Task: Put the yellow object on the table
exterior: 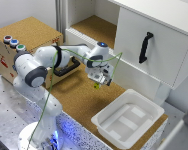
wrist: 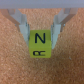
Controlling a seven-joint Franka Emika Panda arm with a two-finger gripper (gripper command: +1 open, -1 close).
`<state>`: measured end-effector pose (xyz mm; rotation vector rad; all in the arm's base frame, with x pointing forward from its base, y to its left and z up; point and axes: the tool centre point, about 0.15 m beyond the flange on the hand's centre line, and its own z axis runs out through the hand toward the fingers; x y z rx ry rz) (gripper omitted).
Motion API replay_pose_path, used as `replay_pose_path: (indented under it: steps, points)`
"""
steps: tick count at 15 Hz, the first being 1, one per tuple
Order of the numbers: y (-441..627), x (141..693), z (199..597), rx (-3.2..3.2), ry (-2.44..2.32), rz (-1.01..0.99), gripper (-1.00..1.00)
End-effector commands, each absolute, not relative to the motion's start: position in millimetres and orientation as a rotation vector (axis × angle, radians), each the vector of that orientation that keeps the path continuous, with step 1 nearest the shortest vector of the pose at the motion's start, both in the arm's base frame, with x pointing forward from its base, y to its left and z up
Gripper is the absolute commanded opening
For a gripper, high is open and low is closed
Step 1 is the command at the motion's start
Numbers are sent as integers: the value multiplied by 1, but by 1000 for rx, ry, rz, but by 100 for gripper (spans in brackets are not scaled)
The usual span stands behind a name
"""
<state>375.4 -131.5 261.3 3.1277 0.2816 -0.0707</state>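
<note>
Yellow object: small bright yellow cube-like block (wrist: 40,41) with a black letter N on its upper face, nearest the wrist camera; in the exterior view only a yellow speck (exterior: 97,85) under the tool.
Gripper: pale two-fingered gripper (wrist: 41,31), one finger (wrist: 22,24) pressed to each side of the block, so it is closed on the yellow object.
Table: broad flat brown cork-like surface (exterior: 76,100) with a white speckled edge, directly below the block.
Key relation: block sits between the fingertips, straight above bare cork, still well clear of the surface.
Button box: cork-topped wooden box with coloured buttons (exterior: 21,42), well away from the gripper toward the exterior view's left.
Arm: white jointed Franka arm (exterior: 39,65), reaching from its base toward the gripper, a thin yellow-green cable trailing along it.
Bin: white plastic tray (exterior: 128,119), near the gripper toward the exterior view's right, not under it.
Cabinet: white cabinet with black handle (exterior: 145,47), beyond the gripper.
Judgement: much of the descent remains; next is a longer lowering, then parting the fingers.
</note>
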Motion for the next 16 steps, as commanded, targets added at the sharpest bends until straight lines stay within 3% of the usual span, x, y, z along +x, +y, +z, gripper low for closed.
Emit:
replay_pose_path:
  steps: [1, 9, 10, 16]
  points:
    - [-136, 392, 210, 3173, 193, -51, -100]
    - [-138, 407, 201, 3228, 110, -69, -100]
    - [-134, 404, 204, 3227, 111, -64, 100]
    - [-118, 384, 236, 3296, 97, 127, 100]
